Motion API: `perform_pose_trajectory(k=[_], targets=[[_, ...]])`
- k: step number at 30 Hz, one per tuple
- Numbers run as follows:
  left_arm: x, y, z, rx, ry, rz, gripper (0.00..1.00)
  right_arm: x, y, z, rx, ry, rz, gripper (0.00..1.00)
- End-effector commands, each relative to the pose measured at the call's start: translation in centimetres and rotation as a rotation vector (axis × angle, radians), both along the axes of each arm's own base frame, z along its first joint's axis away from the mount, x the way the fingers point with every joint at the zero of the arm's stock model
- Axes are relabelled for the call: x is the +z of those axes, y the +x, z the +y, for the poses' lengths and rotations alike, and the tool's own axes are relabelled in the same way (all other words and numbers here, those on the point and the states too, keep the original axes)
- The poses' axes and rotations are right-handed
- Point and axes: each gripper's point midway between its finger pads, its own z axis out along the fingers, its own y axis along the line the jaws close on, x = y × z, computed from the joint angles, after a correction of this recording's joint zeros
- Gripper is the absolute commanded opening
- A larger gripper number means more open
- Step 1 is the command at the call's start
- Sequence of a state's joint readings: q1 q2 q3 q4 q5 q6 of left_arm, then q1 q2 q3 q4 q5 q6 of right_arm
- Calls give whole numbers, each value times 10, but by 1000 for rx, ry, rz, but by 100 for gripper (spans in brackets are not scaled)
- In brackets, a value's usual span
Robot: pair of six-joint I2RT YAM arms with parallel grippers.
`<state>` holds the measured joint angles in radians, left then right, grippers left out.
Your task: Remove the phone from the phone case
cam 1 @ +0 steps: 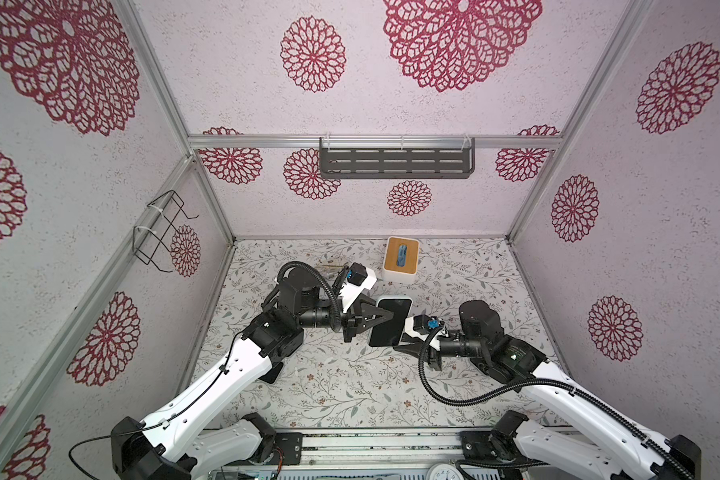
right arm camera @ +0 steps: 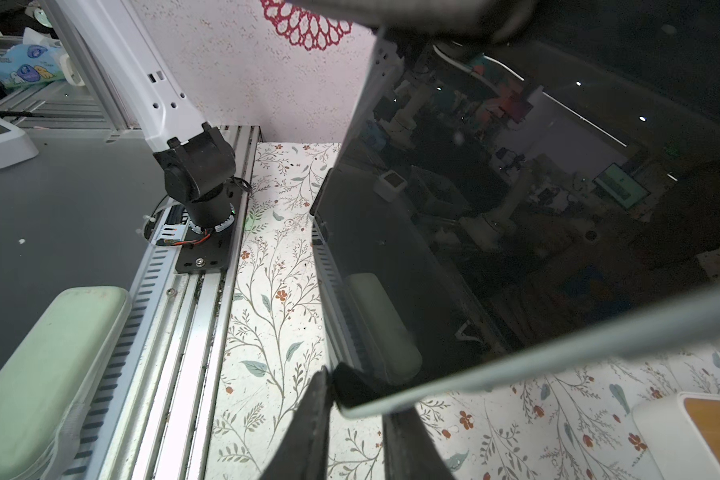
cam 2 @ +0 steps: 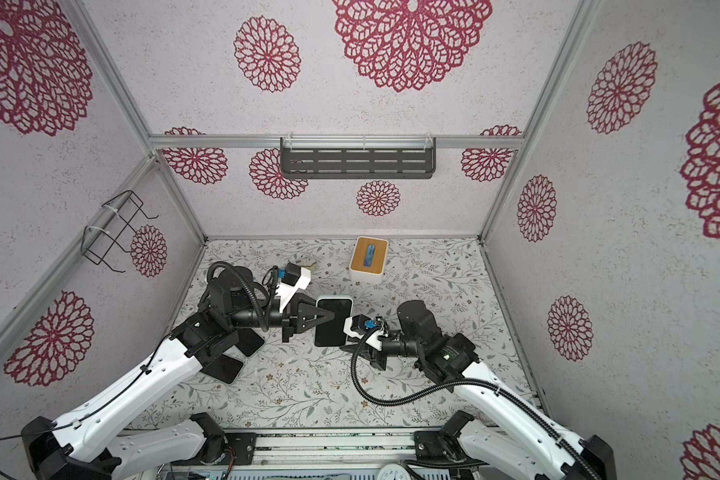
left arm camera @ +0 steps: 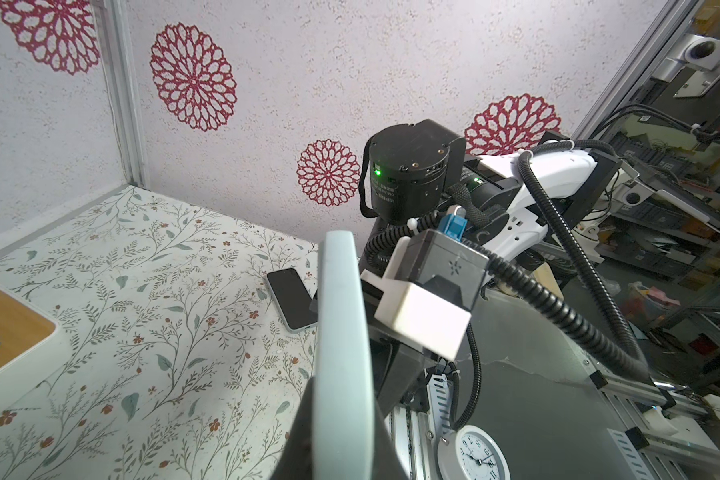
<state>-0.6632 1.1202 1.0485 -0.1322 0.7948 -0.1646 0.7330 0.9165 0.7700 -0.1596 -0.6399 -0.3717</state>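
Observation:
A phone with a black screen sits in a pale blue-green phone case and is held up above the table, as both top views show. My left gripper is shut on the case from its left side, with a dark finger on each face. My right gripper is at the near right corner. In the right wrist view the case rim and screen fill much of the right side of the frame. The corner lies between the right gripper's fingers, one touching it, with a narrow gap still showing.
A white tissue box with a wooden lid stands at the back of the table. Other dark phones lie under the left arm and on the floral mat. A wire rack and a slotted shelf hang on the walls.

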Motion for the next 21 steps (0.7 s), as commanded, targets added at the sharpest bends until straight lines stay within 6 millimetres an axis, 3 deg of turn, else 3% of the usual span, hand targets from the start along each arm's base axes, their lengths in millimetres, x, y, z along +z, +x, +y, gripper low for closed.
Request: perform_pose_trajectory(k=[1, 12, 14, 21], targets=[[25, -5, 0, -7, -73, -90, 0, 18, -4, 6, 41, 57, -55, 19], [24, 3, -4, 13, -112, -61, 0, 21, -2, 9, 66, 65, -114, 7], [24, 6, -6, 16, -132, -32, 0, 22, 3, 9, 54, 68, -160, 1], [32, 13, -16, -12, -203, 67, 0, 38, 20, 8, -1, 87, -405, 0]])
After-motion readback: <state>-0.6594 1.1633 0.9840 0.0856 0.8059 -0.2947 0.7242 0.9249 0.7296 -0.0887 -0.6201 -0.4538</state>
